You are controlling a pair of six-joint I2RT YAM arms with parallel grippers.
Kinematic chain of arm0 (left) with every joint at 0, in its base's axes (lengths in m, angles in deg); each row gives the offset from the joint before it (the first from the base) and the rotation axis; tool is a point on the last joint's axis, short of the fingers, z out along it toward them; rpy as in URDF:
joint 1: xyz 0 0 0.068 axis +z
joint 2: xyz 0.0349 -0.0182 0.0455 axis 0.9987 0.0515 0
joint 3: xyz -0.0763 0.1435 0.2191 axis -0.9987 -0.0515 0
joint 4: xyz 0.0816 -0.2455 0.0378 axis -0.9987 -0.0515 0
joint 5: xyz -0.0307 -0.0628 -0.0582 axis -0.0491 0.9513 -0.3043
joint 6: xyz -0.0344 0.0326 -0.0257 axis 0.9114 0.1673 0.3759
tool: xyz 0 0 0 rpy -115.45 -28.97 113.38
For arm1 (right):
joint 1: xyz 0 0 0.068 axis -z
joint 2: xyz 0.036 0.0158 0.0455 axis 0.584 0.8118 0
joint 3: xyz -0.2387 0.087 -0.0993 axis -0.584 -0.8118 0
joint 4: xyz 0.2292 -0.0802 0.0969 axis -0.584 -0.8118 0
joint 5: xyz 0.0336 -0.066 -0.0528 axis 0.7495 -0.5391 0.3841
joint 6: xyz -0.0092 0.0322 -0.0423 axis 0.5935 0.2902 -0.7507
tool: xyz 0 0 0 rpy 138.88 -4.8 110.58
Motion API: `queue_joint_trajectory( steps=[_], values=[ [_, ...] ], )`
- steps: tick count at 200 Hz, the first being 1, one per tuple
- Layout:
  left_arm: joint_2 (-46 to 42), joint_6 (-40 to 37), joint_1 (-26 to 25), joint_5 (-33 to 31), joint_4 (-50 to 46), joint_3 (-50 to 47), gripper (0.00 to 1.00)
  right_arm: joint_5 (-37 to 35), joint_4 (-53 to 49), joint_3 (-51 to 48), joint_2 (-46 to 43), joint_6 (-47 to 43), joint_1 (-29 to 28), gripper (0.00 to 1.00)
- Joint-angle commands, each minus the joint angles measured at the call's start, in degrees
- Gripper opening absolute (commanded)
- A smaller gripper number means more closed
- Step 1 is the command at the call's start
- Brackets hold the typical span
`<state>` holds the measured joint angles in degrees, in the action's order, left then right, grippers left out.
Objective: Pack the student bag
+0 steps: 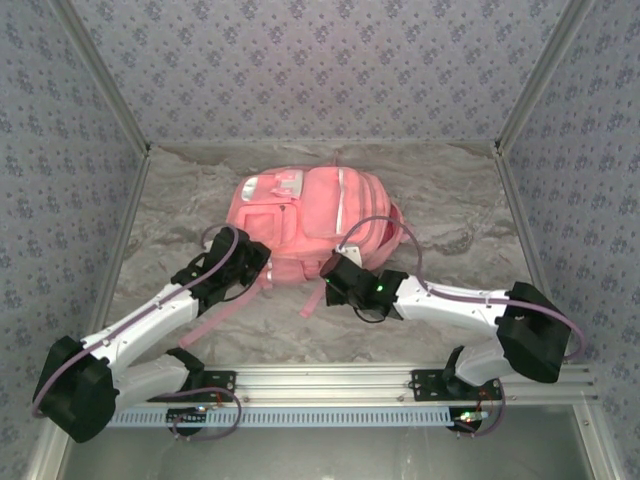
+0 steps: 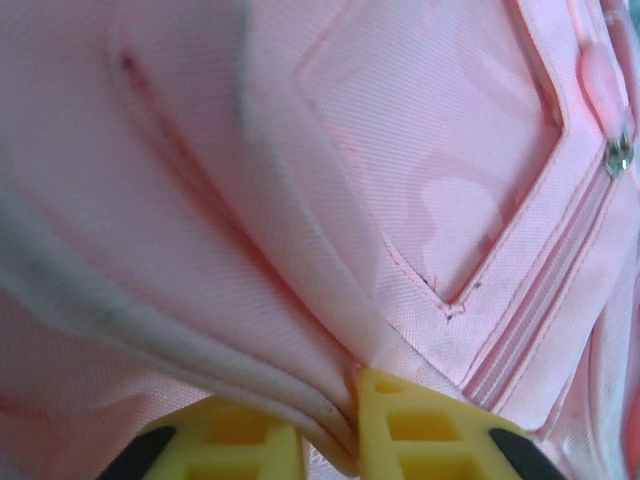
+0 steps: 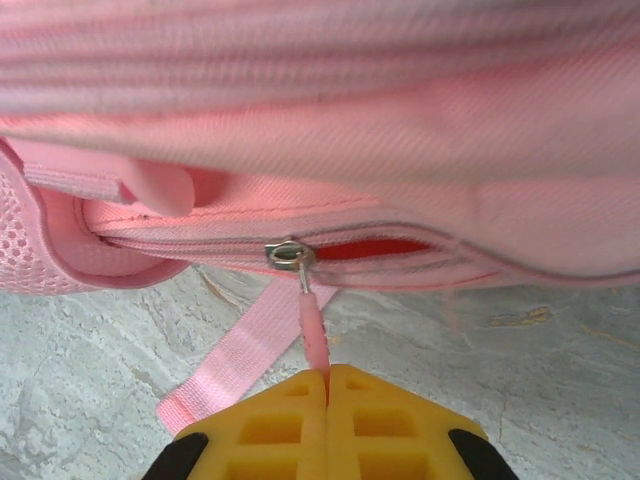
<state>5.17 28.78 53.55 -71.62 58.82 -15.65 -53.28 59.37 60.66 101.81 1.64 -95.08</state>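
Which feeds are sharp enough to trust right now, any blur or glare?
Left wrist: student bag weave is sharp at centre right, smeared soft toward the left edge. Right wrist: zipper slider and zip pull crisp, fabric along the top blurred. Top external: evenly lit and in focus.

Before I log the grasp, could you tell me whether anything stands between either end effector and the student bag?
Nothing visible does. The left end effector pinches a fabric fold of the student bag, and the right end effector is closed on its pink zipper pull.
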Motion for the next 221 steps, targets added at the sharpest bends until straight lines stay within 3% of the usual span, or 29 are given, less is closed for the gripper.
queue_joint_trajectory(
  steps=[1, 42, 74, 91, 106, 124, 142, 172, 221],
  values=[
    [-1.74, -2.70, 1.01, -5.91, -0.52, 1.20, 0.05, -3.50, -4.31, -1.41, -1.72, -1.70, 0.85, 0.00],
    [-3.17, -4.31, 2.66, -6.97, -3.28, 2.36, 0.01, -3.94, -5.19, -2.10, -2.95, -3.27, 1.44, 0.00],
    [-2.45, -4.32, 2.66, -5.45, -2.54, 2.48, 0.01, 3.72, 1.13, -2.28, -1.68, -5.62, 1.01, 0.00],
    [-1.79, -4.00, 2.66, -3.94, -1.62, 2.46, 0.01, 4.87, 2.15, -0.75, -0.15, -4.29, -0.62, 0.20],
    [-1.58, -3.64, 2.35, -3.00, -0.84, 2.38, 0.00, -0.15, -0.70, 2.30, 0.88, -1.45, -3.43, 0.35],
    [-1.42, -3.70, 1.53, -2.61, -0.56, 2.70, 0.00, -6.08, -5.24, 5.71, 2.06, 2.11, -6.13, 0.42],
    [-1.32, -4.08, 1.00, -2.31, -0.47, 2.96, 0.00, -4.13, -8.52, 7.42, 3.31, 6.83, -5.91, 0.46],
    [-1.51, -3.68, 0.81, -1.39, 0.26, 2.58, 0.00, 5.08, 6.61, -0.70, -0.16, 5.34, -4.64, 0.57],
    [-0.76, -4.62, 0.83, 0.62, 1.97, 3.32, 0.00, 6.87, 46.71, -23.13, -5.80, 3.25, -4.37, 0.61]
  ],
)
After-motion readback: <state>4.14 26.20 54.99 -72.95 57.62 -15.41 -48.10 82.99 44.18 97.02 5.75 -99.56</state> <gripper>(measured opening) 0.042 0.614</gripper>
